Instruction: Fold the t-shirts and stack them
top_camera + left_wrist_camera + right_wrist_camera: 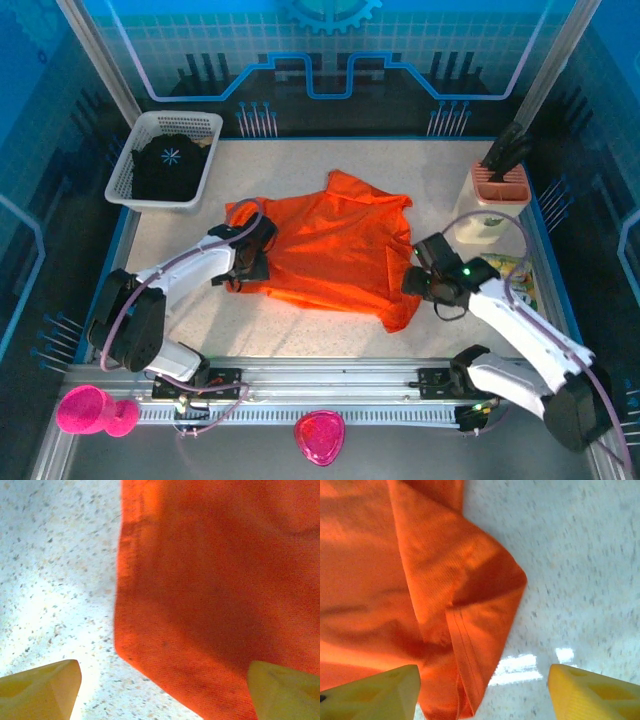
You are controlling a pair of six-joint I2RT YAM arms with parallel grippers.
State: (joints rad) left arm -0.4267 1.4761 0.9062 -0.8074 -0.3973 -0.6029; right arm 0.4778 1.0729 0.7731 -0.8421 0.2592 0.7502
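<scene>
The orange t-shirt is lying spread and rumpled on the speckled table, and both grippers are sitting at its edges.

The left gripper is hovering at the shirt's left edge with its jaws standing wide apart and gripping nothing. In the left wrist view, one of its yellow fingers is sitting over bare table just left of the shirt, while the other is sitting over the cloth. The hem is running between them.

The right gripper is hovering at the shirt's lower right corner, also open and empty. In its wrist view, one of the fingers is over bare table just right of the shirt, the other over the cloth, with a folded-over seamed corner lying between them.

The black t-shirt is sitting bunched in the white basket, up and left of the orange shirt and well apart from it.
</scene>
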